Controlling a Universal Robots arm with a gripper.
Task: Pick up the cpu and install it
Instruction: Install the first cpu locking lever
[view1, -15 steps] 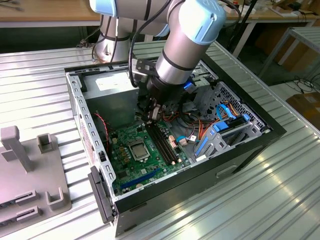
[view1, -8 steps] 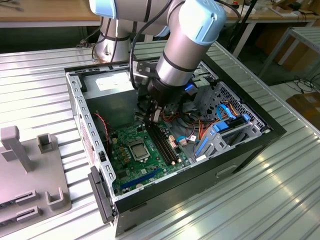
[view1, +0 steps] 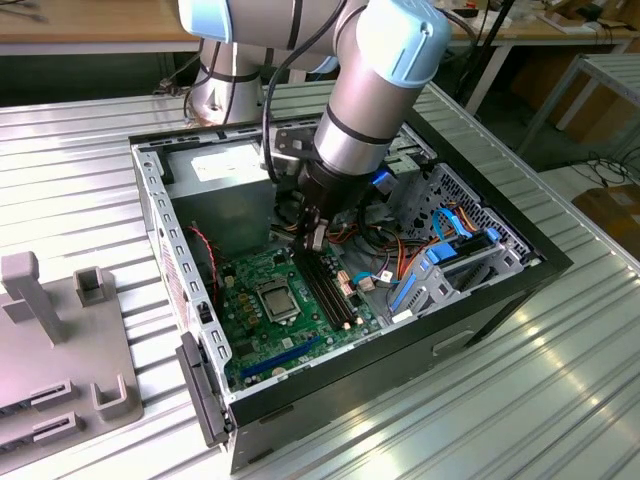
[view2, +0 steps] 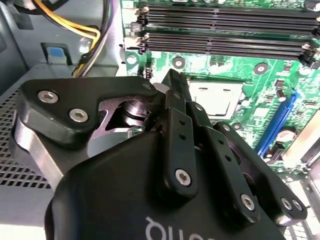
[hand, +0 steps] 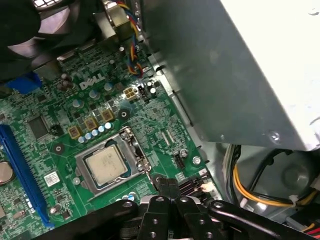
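CPU (hand: 106, 165), you'll see, sits flat in the metal-framed socket (hand: 85, 176) on the green motherboard (hand: 30, 150) inside the open case (view1: 150, 200). Your hand (hand: 168, 187) hovers just beside the socket, fingers pressed together, gripping nothing.

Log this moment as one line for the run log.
gripper: shut, empty, above motherboard beside socket | cpu: seated in socket | case: open

The arm (view1: 375, 85) slopes steeply down from its grey and pale-blue joints, wrist lowest. Below the wrist the black gripper (view1: 316, 236) points downward. In both wrist views its jaws are pressed together at the tips, with nothing between them.
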